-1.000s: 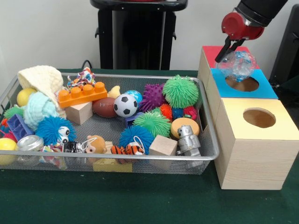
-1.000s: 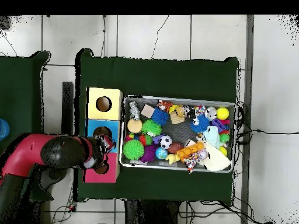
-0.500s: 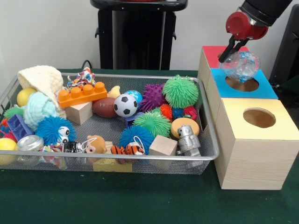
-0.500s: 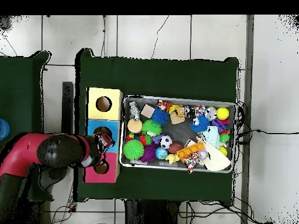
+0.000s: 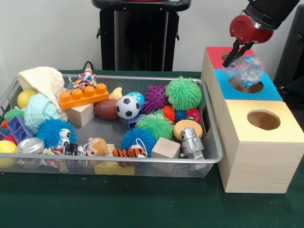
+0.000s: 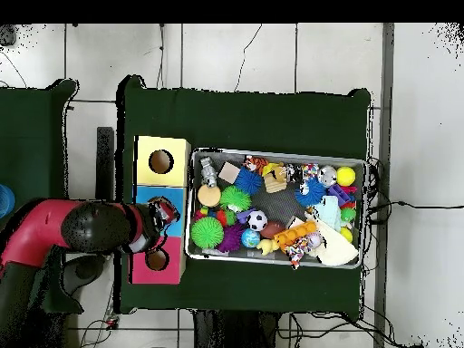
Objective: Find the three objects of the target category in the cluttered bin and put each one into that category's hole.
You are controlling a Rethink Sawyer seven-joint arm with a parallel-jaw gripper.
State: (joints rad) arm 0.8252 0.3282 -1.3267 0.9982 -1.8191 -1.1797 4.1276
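A clear, glittery ball [image 5: 247, 71] hangs right over the round hole of the blue box [image 5: 270, 91], its underside at the hole's rim. My gripper [image 5: 236, 62] comes down from the upper right and is shut on the ball; one dark finger [image 5: 229, 57] shows on its left side, the other is hidden behind it. From above, the gripper [image 6: 164, 214] sits over the blue box [image 6: 145, 194], and the ball cannot be made out there. The wire bin [image 5: 211, 156] holds several toys, among them a soccer ball [image 5: 127, 107], a football [image 5: 105, 109] and spiky balls.
The yellow box [image 5: 259, 152] stands nearest the camera and the red box [image 5: 214, 53] farthest, both in line with the blue one. The bin [image 6: 276, 155] lies beside the boxes. A black stand [image 5: 137, 35] rises behind the bin.
The gripper and the ball have shifted slightly to the right and a little lower over the blue box's hole. The toys in the bin have not moved.
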